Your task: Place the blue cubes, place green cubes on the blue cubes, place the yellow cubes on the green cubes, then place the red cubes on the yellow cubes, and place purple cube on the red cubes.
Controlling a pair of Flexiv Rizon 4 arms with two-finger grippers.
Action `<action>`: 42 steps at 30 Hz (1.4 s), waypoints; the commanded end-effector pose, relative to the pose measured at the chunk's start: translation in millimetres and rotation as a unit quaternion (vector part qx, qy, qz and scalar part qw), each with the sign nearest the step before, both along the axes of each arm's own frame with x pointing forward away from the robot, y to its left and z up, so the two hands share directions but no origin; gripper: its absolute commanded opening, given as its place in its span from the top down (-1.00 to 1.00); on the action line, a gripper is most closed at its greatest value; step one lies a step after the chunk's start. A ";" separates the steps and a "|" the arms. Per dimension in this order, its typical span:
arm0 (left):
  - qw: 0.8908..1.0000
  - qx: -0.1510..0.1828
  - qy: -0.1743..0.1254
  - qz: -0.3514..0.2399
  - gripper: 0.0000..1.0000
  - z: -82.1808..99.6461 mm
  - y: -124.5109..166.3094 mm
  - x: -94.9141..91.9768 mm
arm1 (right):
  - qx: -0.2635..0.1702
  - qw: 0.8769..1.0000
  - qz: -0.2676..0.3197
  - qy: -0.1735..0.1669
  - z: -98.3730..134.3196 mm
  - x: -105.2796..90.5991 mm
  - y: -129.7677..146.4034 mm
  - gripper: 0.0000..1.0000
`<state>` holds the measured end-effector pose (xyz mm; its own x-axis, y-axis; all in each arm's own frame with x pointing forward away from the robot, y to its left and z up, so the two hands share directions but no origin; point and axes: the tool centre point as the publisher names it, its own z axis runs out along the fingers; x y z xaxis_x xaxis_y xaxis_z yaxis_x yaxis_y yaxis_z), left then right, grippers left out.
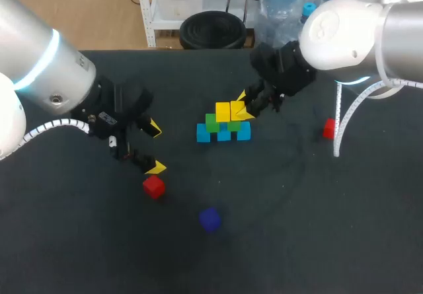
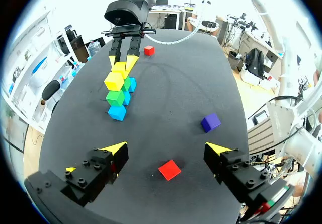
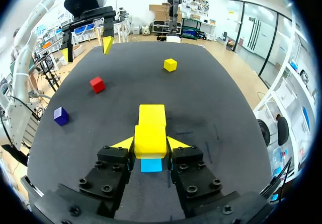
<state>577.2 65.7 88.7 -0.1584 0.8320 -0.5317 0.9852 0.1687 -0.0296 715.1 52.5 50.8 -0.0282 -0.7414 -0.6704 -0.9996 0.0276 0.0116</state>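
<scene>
Both fingers of the left gripper (image 1: 154,148) are spread wide, with nothing held; a red cube (image 1: 153,186) lies near it on the worktop (image 1: 79,241). A purple cube (image 1: 210,219) is set apart, nearer the front edge. At the middle, three blue cubes (image 1: 224,134) are lined up, topped by two green cubes (image 1: 212,122) and one yellow cube (image 1: 223,111). The right gripper (image 1: 243,107) is closed on a second yellow cube (image 3: 150,138) beside the first. A second red cube (image 1: 328,128) is located at the far right.
</scene>
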 end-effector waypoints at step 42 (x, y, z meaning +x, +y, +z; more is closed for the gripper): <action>1.000 -0.002 0.000 -0.002 -1.00 -0.8 1.2 1.1 | -0.002 1.000 -0.001 0.005 -4.8 5.9 1.3 0.21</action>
